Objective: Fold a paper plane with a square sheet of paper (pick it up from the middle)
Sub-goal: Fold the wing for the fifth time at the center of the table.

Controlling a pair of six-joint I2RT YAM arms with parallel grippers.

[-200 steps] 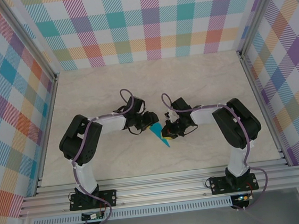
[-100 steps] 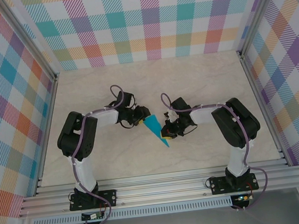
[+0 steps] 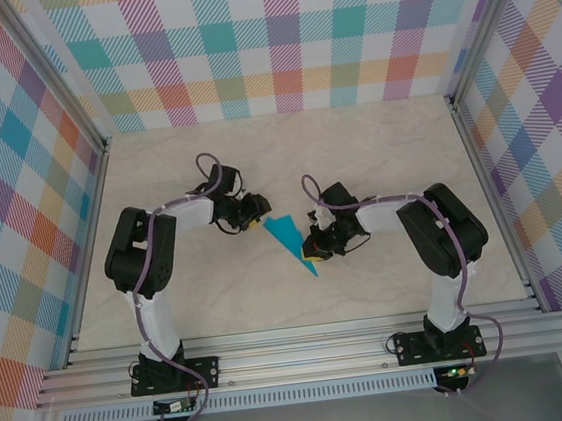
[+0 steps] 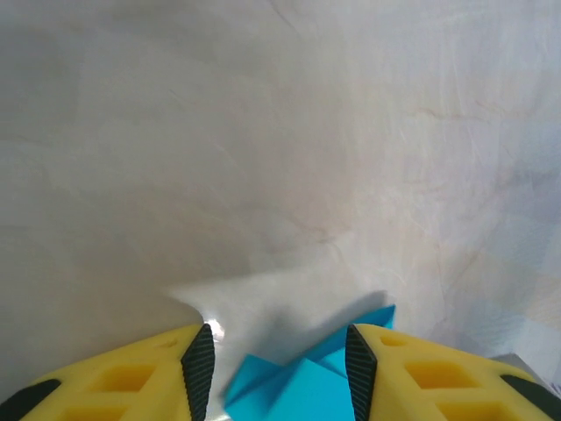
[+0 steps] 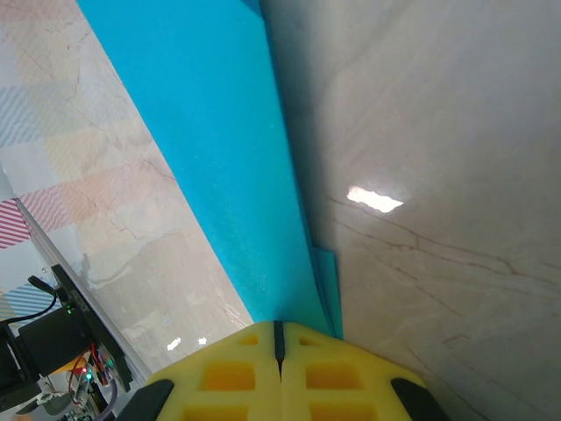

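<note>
Pinching the paper plane (image 3: 288, 237) near its pointed tip, my right end effector (image 3: 314, 251) is fully closed, its arm bent low over the table (image 3: 375, 150). My left end effector (image 3: 257, 213) hovers half open at the plane's wide end, gripping nothing.
</note>
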